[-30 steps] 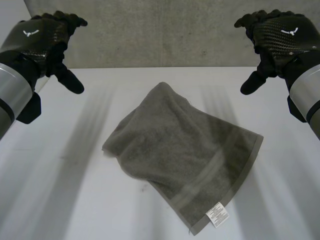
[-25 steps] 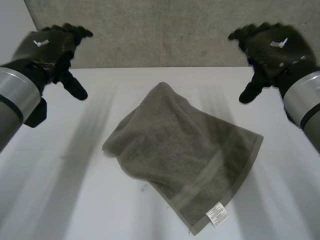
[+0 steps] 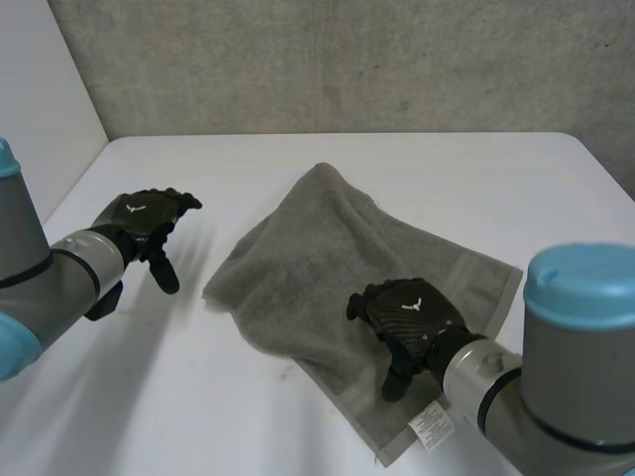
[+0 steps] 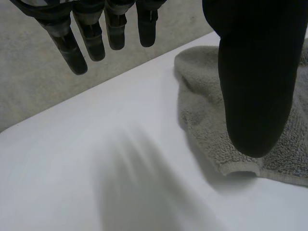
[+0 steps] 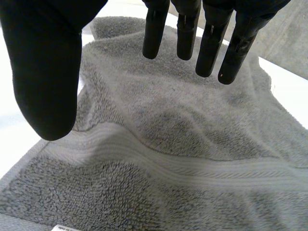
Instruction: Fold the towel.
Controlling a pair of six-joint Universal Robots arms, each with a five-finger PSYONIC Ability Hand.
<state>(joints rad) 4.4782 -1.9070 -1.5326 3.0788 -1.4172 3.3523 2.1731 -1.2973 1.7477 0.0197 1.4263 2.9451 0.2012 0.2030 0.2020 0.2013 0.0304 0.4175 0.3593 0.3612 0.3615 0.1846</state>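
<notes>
A rumpled grey towel lies slantwise at the middle of the counter, its label toward the near edge. The right hand hovers over the banded end, fingers straight, holding nothing. The left hand, likewise spread and empty, hangs above bare counter beside the towel's left corner. Advisable: pinch matching corners squarely, catching every layer, before lifting.

tag on towel, txt illegible
</notes>
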